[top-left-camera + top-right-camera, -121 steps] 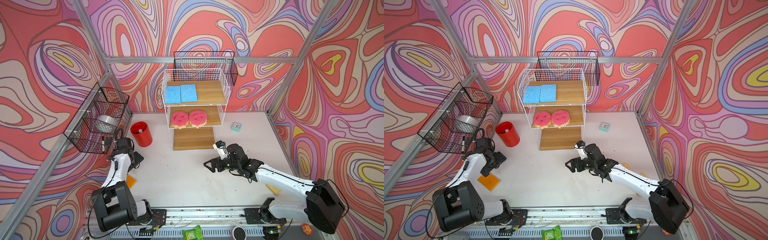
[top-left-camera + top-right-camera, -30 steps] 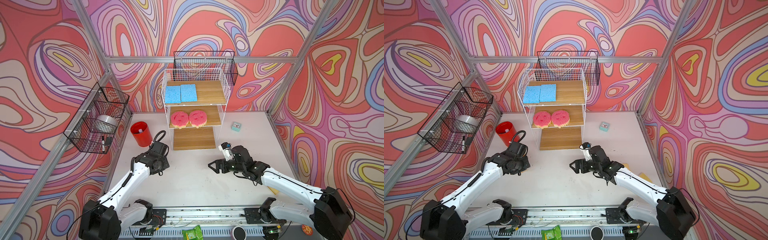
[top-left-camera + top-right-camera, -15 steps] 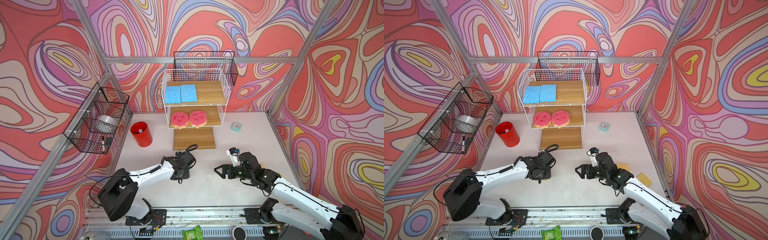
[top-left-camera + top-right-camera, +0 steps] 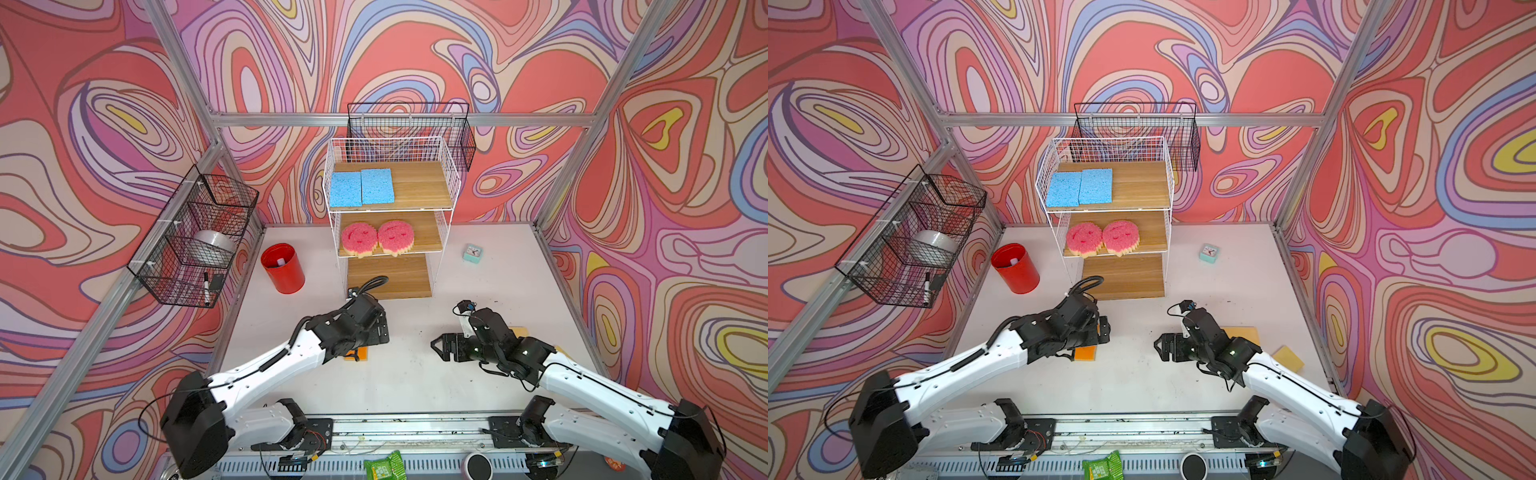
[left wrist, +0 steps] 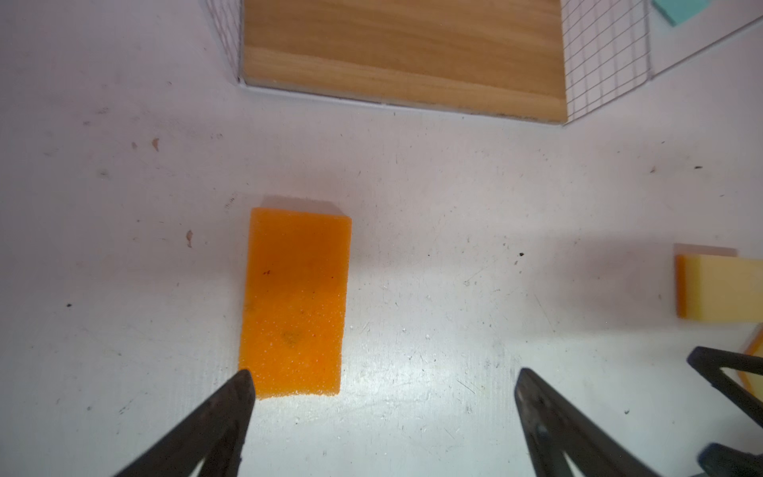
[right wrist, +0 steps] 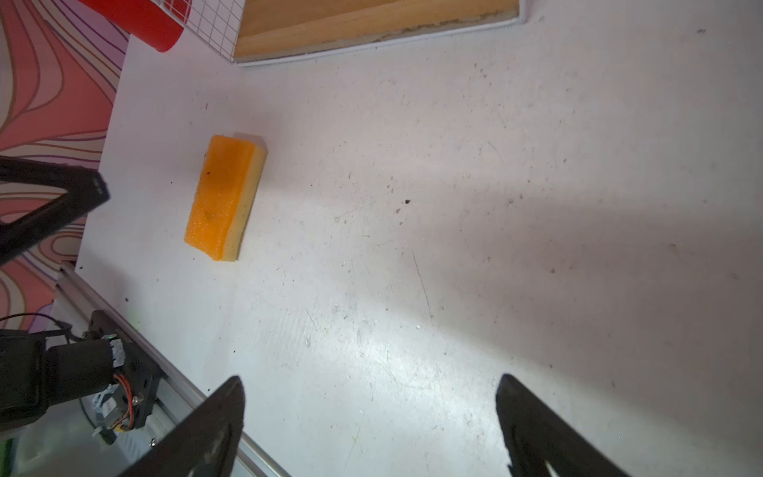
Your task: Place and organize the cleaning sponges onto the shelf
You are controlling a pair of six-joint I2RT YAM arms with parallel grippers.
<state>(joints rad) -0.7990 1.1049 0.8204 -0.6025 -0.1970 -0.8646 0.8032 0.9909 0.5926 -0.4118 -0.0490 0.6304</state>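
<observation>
1. Shelf (image 4: pixel 419 183): white wire rack with three stepped wooden boards, upright at the back of the table (image 4: pixel 415 382).
2. Blue sponges (image 4: pixel 345 189): two flat rectangles, side by side and touching, on the top board.
3. Pink sponges (image 4: pixel 359 237): two round smiley faces with yellow scalloped rims, side by side on the middle board.
4. Orange sponge (image 5: pixel 295 301): orange face up, yellow beneath, flat on the table near the shelf's front.
5. Yellow sponges (image 4: pixel 1287 358): two, yellow face up, on the table well apart from the orange sponge.

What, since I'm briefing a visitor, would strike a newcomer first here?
The loud swirling pink walls all round, then the white shelf at the back, with two blue sponges on its top board and two pink smiley sponges below. Nearer, an orange sponge lies on the table by the open left gripper.
</observation>
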